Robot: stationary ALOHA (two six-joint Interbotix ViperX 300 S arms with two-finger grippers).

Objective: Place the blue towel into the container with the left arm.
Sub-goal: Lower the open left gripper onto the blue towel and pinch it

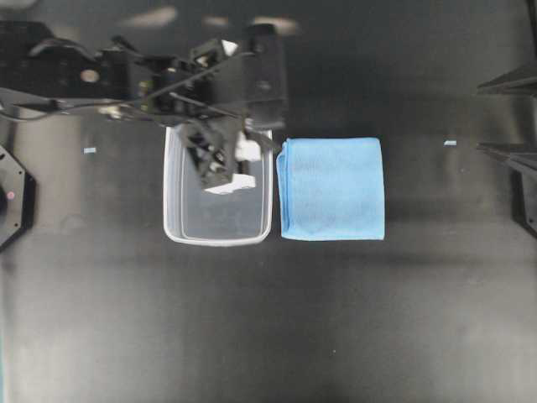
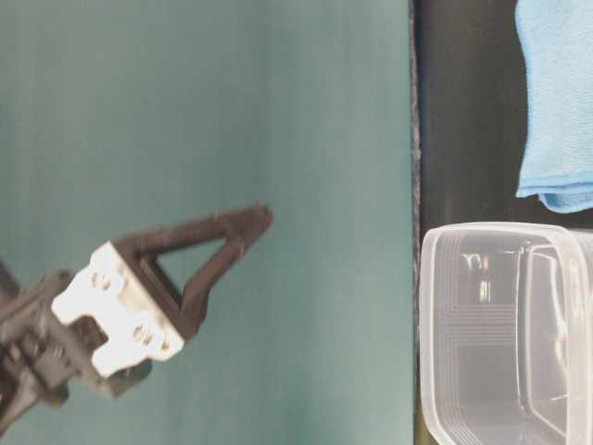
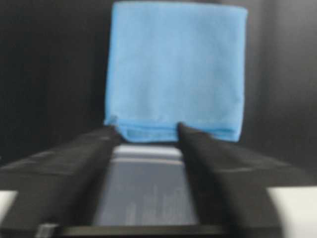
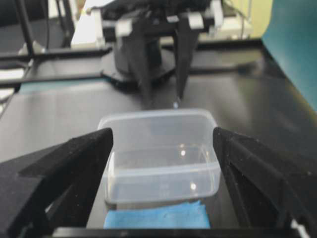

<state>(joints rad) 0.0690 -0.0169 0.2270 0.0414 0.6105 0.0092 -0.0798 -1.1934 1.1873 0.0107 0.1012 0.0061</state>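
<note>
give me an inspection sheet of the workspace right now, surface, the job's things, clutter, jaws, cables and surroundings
Surface: black table, bare matte top.
Job's things: blue towel folded flat beside the container, outside it; container upright, nothing seen inside.
Clutter: two small pale tape bits on the table.
Grippers: left gripper above the container, jaws open, holding nothing; right gripper jaws open, empty.
Cables: dark cables along the left arm.
Surroundings: teal backdrop.

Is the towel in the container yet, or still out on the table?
Out. The towel lies folded flat on the table beside the container, which holds nothing; the left gripper hovers over it, open.
</note>
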